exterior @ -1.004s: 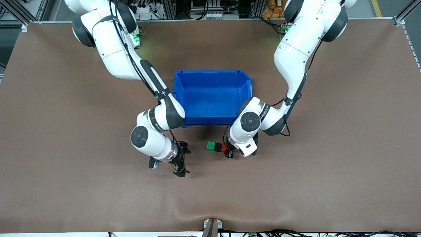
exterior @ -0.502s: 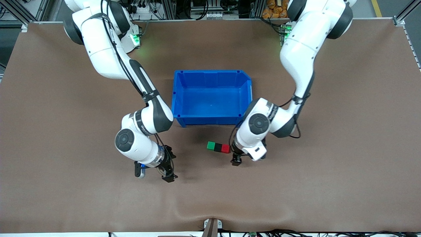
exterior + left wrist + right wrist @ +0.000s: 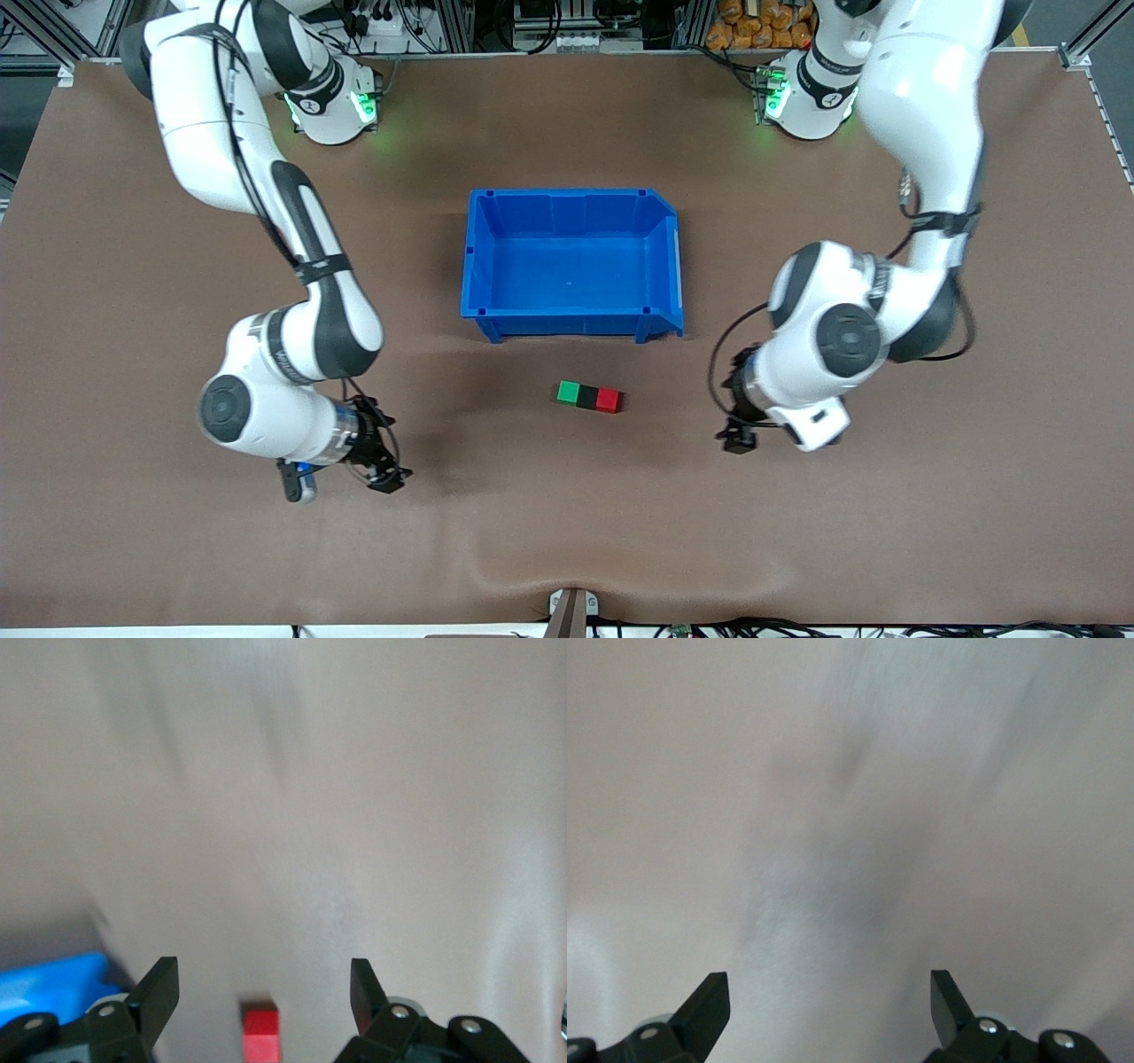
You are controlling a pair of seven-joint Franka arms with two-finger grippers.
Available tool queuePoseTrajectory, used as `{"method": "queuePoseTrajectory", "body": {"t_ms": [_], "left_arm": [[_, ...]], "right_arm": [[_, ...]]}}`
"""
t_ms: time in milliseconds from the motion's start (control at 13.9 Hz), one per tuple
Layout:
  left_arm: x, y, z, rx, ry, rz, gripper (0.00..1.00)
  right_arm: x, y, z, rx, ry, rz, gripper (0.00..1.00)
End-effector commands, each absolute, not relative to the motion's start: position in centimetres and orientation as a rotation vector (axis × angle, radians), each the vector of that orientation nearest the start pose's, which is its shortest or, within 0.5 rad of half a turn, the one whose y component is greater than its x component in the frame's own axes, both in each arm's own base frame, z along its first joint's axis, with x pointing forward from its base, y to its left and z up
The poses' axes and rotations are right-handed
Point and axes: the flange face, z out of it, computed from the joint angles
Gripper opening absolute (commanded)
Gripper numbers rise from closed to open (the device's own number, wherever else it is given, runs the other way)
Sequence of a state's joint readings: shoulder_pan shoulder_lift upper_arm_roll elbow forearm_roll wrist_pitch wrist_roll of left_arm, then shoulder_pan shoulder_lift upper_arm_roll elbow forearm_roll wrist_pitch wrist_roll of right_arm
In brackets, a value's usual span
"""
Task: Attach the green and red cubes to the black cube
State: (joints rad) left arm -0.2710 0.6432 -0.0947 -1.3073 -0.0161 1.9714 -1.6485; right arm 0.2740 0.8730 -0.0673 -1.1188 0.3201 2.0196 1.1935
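While green cube (image 3: 568, 392), black cube (image 3: 586, 396) and red cube (image 3: 608, 400) touch (one row), left gripper (image 3: 737, 424) and right gripper (image 3: 379, 452) gape empty.

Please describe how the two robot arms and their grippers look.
Both arms are glossy white with dark grey joint bands and round caps, black cables along them, green lights at the bases. The left gripper and right gripper are black, two-fingered.

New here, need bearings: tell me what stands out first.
A row of three joined cubes, green, black and red, lies on the brown table, nearer the camera than the blue bin. The left gripper and right gripper hang open, apart from the row.
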Motion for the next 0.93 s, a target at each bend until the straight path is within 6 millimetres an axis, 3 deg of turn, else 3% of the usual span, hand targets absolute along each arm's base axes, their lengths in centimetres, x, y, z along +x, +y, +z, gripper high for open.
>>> {"method": "queuePoseTrajectory", "body": {"t_ms": [0, 287, 430, 645, 860], "left_arm": [[66.7, -20.6, 40.8, -2.626, -1.810, 0.084, 0.86], [64.5, -15.4, 46.0, -2.804, -1.573, 0.028, 0.86], [63.0, -15.0, 49.2, -2.904, -1.435, -0.026, 0.86], [61.5, -14.4, 53.3, -2.988, -1.275, -0.080, 0.86], [60.2, -11.7, 56.1, -3.034, -1.113, -0.081, 0.86]], "right_arm": [[74.2, 17.9, 31.6, -2.582, 1.408, 0.217, 1.00], [73.7, 14.7, 34.1, -2.661, 1.292, 0.278, 1.00], [73.3, 13.0, 35.6, -2.698, 1.227, 0.316, 1.00], [72.8, 10.1, 39.3, -2.721, 1.136, 0.309, 1.00], [71.9, 7.6, 42.4, -2.796, 1.004, 0.276, 1.00]]}}
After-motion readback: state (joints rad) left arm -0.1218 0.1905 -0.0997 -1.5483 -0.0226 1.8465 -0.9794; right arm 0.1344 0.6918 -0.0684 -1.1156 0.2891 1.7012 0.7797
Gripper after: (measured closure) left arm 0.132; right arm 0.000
